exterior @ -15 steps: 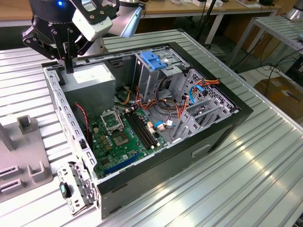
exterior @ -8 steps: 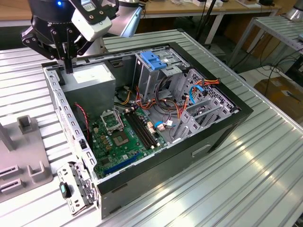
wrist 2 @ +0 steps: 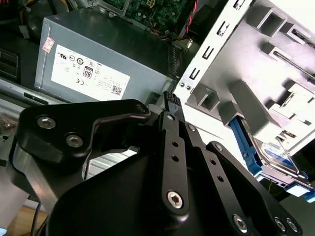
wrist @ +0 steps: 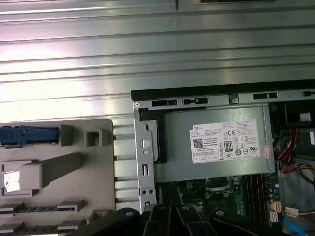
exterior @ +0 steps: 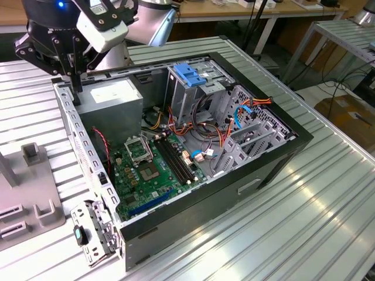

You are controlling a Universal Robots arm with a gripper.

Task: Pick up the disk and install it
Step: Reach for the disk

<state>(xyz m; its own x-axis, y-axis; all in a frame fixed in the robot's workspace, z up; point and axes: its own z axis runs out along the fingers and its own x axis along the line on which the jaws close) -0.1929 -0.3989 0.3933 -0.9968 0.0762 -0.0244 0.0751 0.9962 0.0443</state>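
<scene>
The disk [wrist 2: 273, 156] is a flat metal drive with a blue-and-white label and blue side rails. It stands in a slot of the grey fixture [wrist 2: 256, 59]; in the first wrist view its blue rail [wrist: 18, 135] shows at the fixture's edge. My gripper [exterior: 76, 86] hangs above the back left corner of the open computer case [exterior: 275, 158], beside the power supply box [exterior: 111, 99]. Its black fingers [wrist 2: 170, 101] meet at the tips and hold nothing. The gripper is apart from the disk.
The grey drive cage with a blue latch [exterior: 190, 73] stands inside the case, near cables and the green motherboard [exterior: 149, 170]. The grey fixture [exterior: 35, 205] sits on the ribbed metal table [exterior: 304, 222] at the exterior view's left.
</scene>
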